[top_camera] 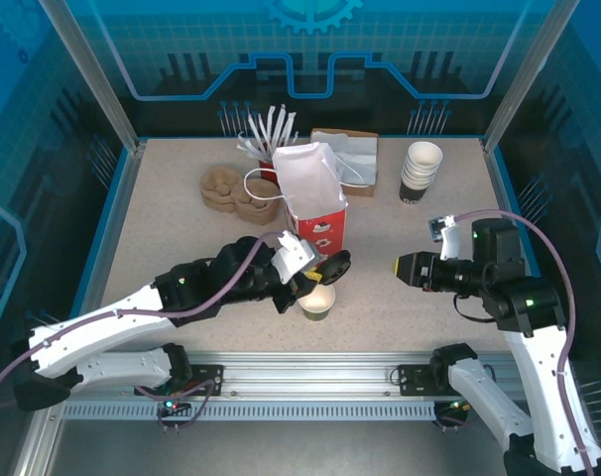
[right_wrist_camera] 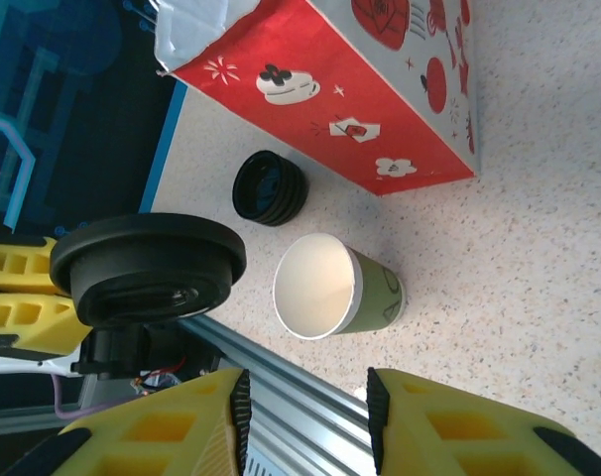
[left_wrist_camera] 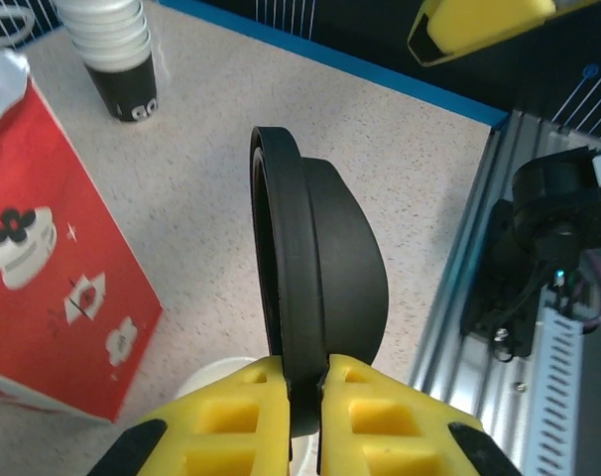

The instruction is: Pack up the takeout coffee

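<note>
Bright, even light from overhead fell on the speckled table (top_camera: 181,228). The red bag (top_camera: 320,226) cast only soft, faint shadows at its base. Its white liner (top_camera: 302,174) glared slightly, and the backdrop (top_camera: 300,59) behind it was dim.

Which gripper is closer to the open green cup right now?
Left. The left gripper, shut on a black lid, is close by the far side of the green cup. The right gripper is open, well off to the cup's right and apart from it.
</note>
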`<state>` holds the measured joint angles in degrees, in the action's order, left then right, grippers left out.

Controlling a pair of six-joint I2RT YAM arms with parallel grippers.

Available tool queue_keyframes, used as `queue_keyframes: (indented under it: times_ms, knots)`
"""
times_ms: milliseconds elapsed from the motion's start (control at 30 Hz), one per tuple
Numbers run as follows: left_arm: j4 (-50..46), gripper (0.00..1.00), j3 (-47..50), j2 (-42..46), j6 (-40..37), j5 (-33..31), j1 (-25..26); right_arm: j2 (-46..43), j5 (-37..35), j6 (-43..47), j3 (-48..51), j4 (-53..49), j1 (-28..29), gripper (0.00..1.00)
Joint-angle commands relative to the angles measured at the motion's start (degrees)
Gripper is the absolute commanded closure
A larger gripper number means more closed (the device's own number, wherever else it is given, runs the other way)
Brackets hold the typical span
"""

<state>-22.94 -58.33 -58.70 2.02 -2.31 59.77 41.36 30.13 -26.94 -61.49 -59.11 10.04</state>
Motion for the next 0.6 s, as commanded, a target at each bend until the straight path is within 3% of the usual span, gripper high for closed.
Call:
queue_keyframes:
  times_ms: [0, 567]
  knots:
    - [-3.53, 0.90, 1.34, 1.55, 10.05, 6.59, -2.35, 0.03, 5.78, -0.71, 3.60, 5.94, -0.65, 0.61]
    - [-1.94, 0.91, 10.01, 2.81, 30.00, 25.07, -15.84, 3.99, 10.96, -8.51, 16.26, 18.24, 2.50, 0.61]
